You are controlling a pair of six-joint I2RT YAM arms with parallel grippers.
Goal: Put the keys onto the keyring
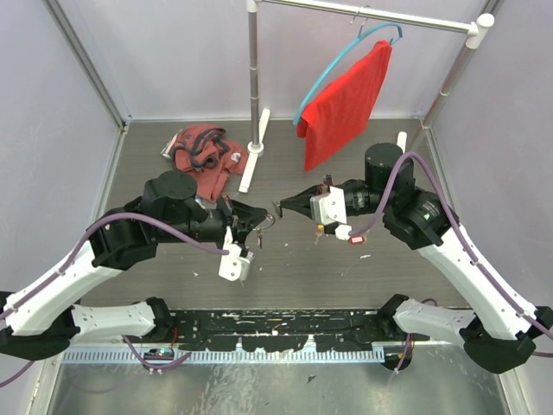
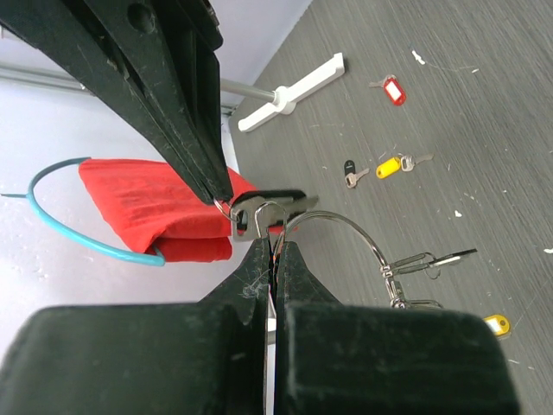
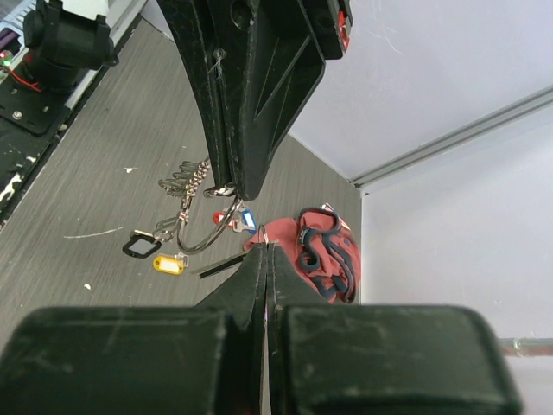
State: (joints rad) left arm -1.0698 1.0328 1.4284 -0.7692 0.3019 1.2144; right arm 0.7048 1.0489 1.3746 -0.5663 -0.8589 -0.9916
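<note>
Your left claw (image 2: 275, 252) pinches the keyring (image 2: 346, 226), and your right claw (image 3: 266, 251) pinches a key (image 2: 244, 220) just beside the keyring's end.

No legible text or markings anywhere.

The thin silver metal wire keyring (image 2: 346, 222) shines smooth. The grey tabletop (image 2: 484, 104) looks matt and scuffed. The red cloth (image 1: 346, 104) at 1 o'clock looks soft.

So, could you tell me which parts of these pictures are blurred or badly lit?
Top external: evenly lit, sharp, soft shadows only. Left wrist: left gripper blurred up close, the keyring and loose keys sharp. Right wrist: right gripper blurred too, background fairly sharp.
</note>
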